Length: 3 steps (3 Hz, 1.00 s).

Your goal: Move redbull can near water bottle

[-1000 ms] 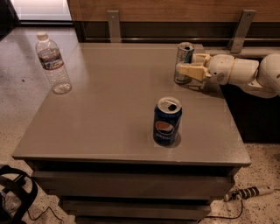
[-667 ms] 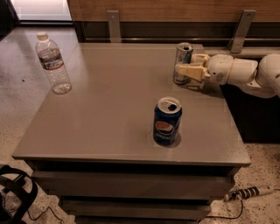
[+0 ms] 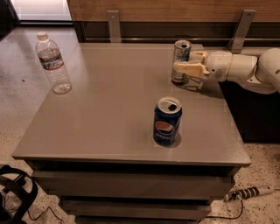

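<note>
At the bottom of the frame a white power strip (image 3: pixel 249 192) lies on the speckled floor at lower right, and a black looped strap (image 3: pixel 19 190) at lower left. Above them stands the table (image 3: pixel 109 109), a grey, matte, flat top with straight edges and drawers under it.

Nearest on the top, a little right of centre, is the blue can (image 3: pixel 167 122). It is wide and round, of shiny metal, with a red and white round mark and an open top. It stands upright and apart from all else, in the same place as a second ago.

Further back, at the upper right of the frame, the slim can (image 3: pixel 181 51) stands upright on the table. It is narrow, silver and blue. The gripper (image 3: pixel 183 64) comes in from the right edge on a smooth white rounded arm (image 3: pixel 236 68). Its beige fingers (image 3: pixel 188 69) are closed narrow on this can, one across the front and one behind. Can and gripper are almost where they were before; I see only a very small shift to the left.

At the upper left, well apart from the slim can, the bottle (image 3: pixel 52 63) stands at the table's edge, clear ribbed plastic with white cap and label band, not moved.

Behind are a wooden wall (image 3: pixel 175 8) and two metal brackets (image 3: pixel 113 24).
</note>
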Each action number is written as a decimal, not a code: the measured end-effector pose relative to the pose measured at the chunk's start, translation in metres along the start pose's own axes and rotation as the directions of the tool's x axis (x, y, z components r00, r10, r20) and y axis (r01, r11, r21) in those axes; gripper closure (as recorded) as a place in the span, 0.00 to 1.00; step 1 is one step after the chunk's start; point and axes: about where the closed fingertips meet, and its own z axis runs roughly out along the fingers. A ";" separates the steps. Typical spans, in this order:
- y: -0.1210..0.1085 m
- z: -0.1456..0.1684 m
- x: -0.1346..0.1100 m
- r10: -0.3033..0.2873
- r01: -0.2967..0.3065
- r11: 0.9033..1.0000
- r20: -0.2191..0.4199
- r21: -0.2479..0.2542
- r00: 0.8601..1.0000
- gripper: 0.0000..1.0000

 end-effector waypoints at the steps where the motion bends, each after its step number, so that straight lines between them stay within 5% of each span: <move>1: 0.013 0.011 -0.019 -0.005 0.005 1.000 0.001 -0.004 1.000 1.00; 3: 0.060 0.045 -0.054 -0.019 0.019 1.000 -0.015 -0.006 1.000 1.00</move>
